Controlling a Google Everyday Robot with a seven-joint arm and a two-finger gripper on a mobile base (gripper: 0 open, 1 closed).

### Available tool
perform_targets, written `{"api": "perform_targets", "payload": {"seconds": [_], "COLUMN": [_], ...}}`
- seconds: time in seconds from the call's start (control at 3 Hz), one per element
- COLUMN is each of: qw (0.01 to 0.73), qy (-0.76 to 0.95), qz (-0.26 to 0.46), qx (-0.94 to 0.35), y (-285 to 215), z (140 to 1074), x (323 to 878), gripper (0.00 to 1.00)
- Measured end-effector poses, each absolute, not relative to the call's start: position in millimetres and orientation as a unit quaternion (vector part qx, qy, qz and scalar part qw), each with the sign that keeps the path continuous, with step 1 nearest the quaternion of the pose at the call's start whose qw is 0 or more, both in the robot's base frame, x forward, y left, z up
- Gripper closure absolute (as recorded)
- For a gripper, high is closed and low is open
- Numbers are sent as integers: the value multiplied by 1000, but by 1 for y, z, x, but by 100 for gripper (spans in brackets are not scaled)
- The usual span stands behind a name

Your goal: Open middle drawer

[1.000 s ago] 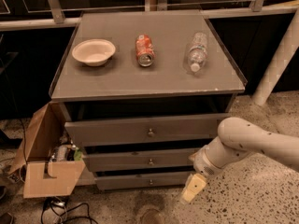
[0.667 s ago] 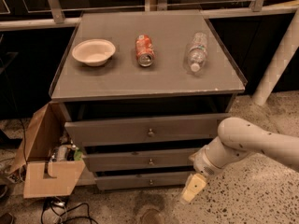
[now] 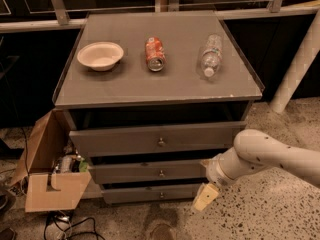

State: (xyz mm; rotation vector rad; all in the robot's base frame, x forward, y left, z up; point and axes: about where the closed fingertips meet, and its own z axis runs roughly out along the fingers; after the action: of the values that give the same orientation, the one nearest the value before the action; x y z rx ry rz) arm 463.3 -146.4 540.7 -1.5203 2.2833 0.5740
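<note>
A grey cabinet has three drawer fronts stacked below its top. The middle drawer [image 3: 145,172] is a flat grey front with a small round knob [image 3: 161,173] at its centre. It sits between the taller top drawer [image 3: 150,139] and the low bottom drawer [image 3: 150,194]. All three fronts stand out a little from the frame. My gripper [image 3: 206,196] hangs at the end of the white arm [image 3: 265,156], low at the right of the cabinet, in front of the bottom drawer's right end. It touches no knob.
On the cabinet top [image 3: 125,86] stand a white bowl [image 3: 100,55], a red can [image 3: 155,54] lying down and a clear plastic bottle [image 3: 211,55] lying down. An open cardboard box [image 3: 47,176] with clutter stands at the left. Cables [image 3: 65,224] lie on the speckled floor. A white post [image 3: 298,64] rises at the right.
</note>
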Motion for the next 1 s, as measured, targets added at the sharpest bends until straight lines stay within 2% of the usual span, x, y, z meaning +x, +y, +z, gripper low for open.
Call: {"api": "perform_targets", "payload": {"seconds": [1.0], "qw": [194], "qy": [806], "qz": [196], "qx": [-524], "y": [-151], "z": [512], "x": [478], "gripper": [0]}}
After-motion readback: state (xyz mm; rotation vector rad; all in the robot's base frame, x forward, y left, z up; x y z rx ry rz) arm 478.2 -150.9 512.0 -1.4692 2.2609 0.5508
